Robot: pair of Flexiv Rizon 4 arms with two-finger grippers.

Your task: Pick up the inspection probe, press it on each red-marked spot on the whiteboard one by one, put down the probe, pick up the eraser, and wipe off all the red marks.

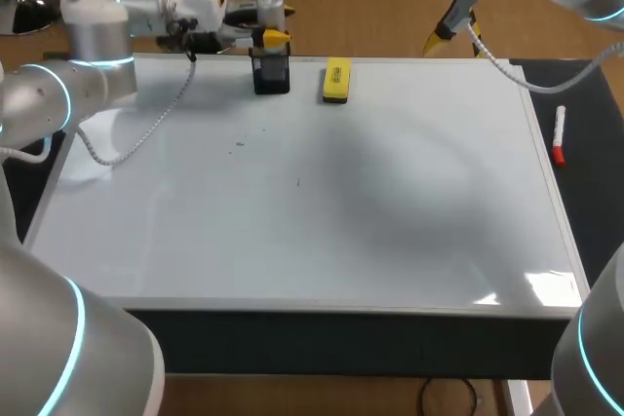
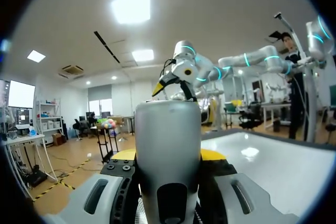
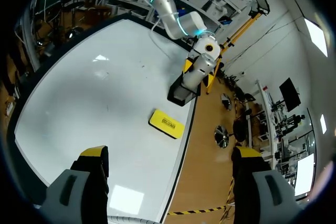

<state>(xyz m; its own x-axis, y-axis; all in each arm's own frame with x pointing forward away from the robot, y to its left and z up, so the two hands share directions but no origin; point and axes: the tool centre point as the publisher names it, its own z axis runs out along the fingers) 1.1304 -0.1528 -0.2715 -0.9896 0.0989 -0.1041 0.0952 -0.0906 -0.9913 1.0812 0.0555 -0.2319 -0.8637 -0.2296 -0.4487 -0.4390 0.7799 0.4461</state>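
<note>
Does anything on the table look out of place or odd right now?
The whiteboard shows no red marks, only a few tiny dark specks. That is odd, since the left gripper holds the inspection probe by the black holder at the far edge. The yellow eraser lies straight beside the holder; nothing looks spilled or damaged.

A dark table [image 1: 341,343] stands on a wood-toned floor [image 1: 380,17] beneath bright ceiling lights [image 2: 130,8].

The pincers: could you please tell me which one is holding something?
The left pincer: it is shut on the grey probe, whereas the right pincer stands open and empty.
</note>
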